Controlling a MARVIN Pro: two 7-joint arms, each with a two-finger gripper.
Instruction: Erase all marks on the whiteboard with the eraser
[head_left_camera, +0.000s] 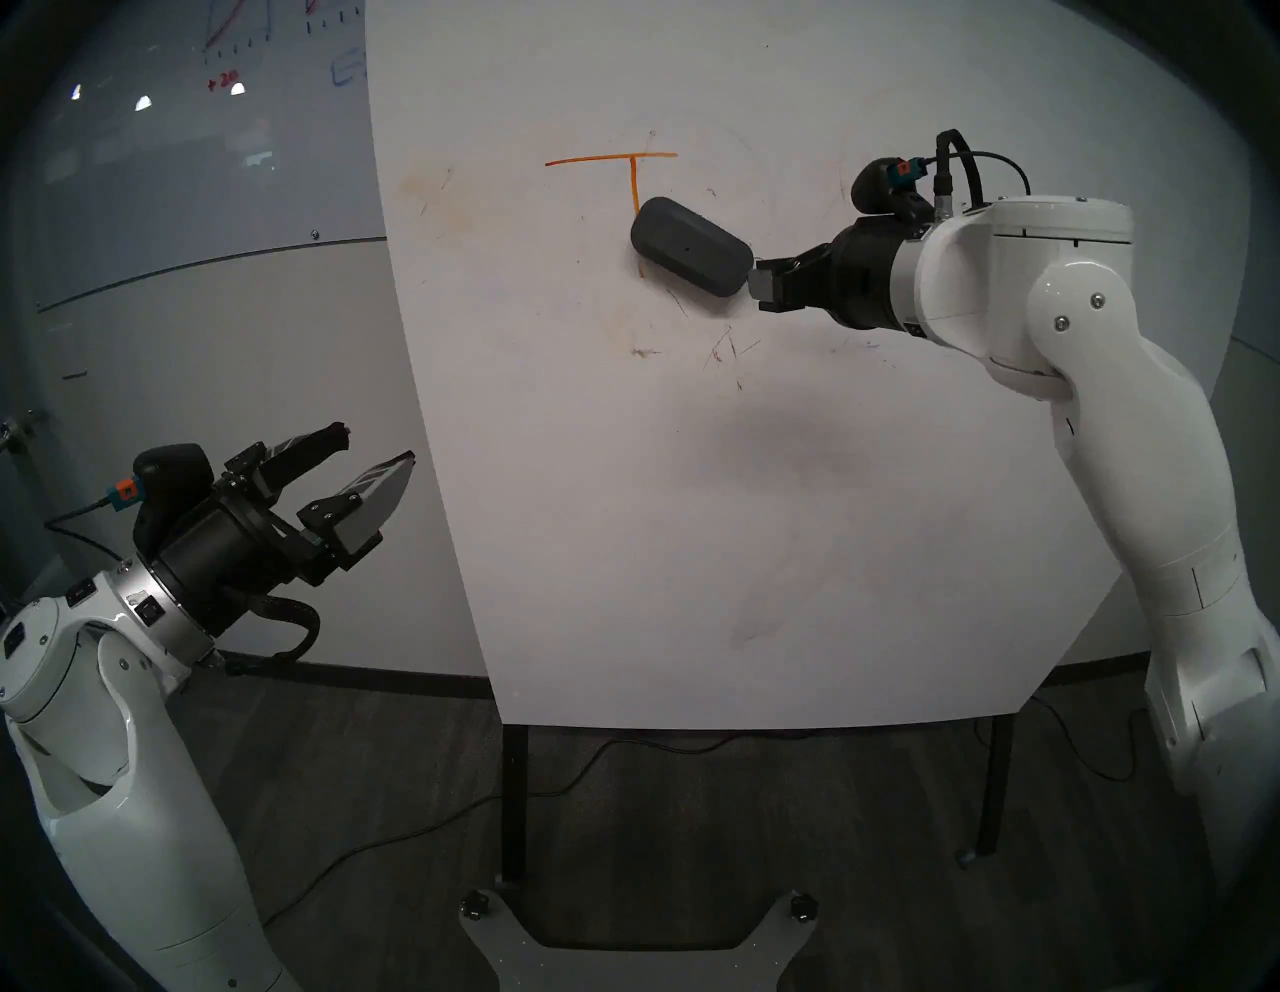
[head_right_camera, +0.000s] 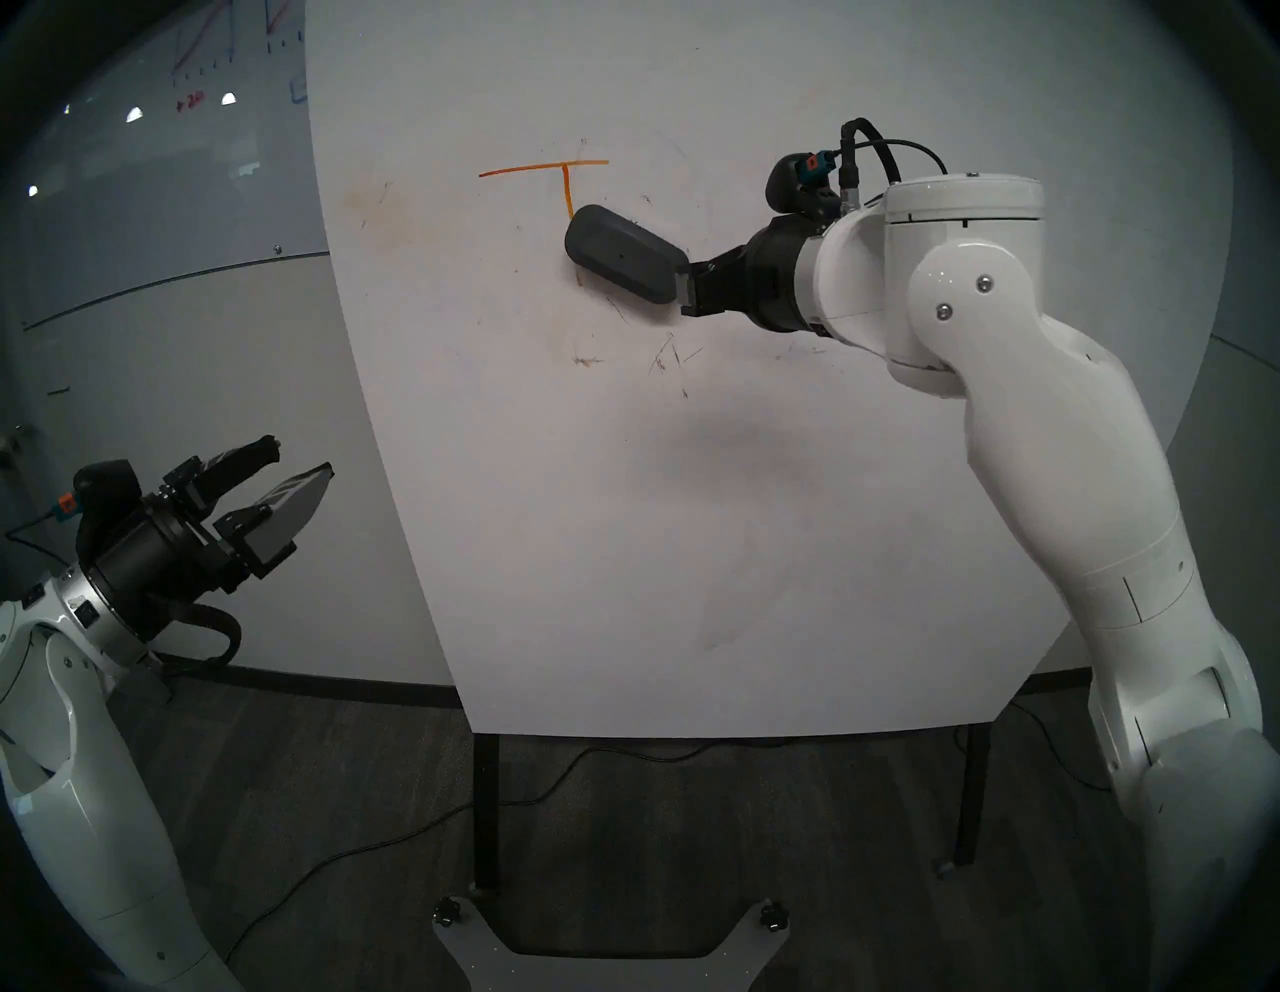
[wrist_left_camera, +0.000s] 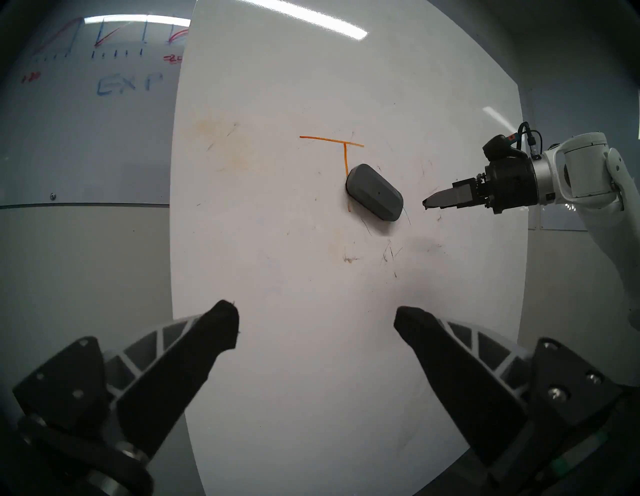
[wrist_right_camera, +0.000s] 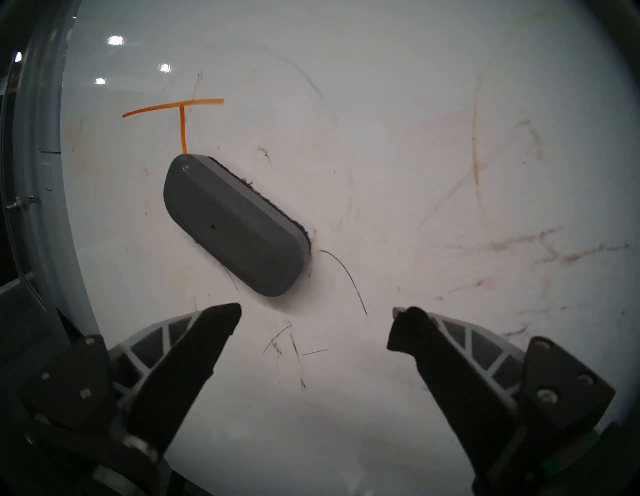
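The whiteboard (head_left_camera: 692, 519) stands upright in front of me. The dark grey eraser (head_left_camera: 689, 255) clings to it at a slant and covers the lower stem of an orange "T" mark (head_left_camera: 609, 159). Faint dark scribbles (head_left_camera: 724, 350) lie below the eraser, and a pale orange smudge (head_left_camera: 443, 201) lies to the left. My right gripper (head_left_camera: 756, 280) is open and empty, just off the eraser's lower right end; the right wrist view shows the eraser (wrist_right_camera: 235, 225) ahead of the spread fingers (wrist_right_camera: 221, 322). My left gripper (head_left_camera: 374, 443) is open and empty, low at the board's left edge.
A greyish glass board with red and blue graph drawings (head_left_camera: 208, 104) hangs on the wall behind, at the left. The whiteboard's dark legs (head_left_camera: 514, 803) stand on the grey floor with cables (head_left_camera: 623, 748) running past them. My base plate (head_left_camera: 637, 956) is at the bottom.
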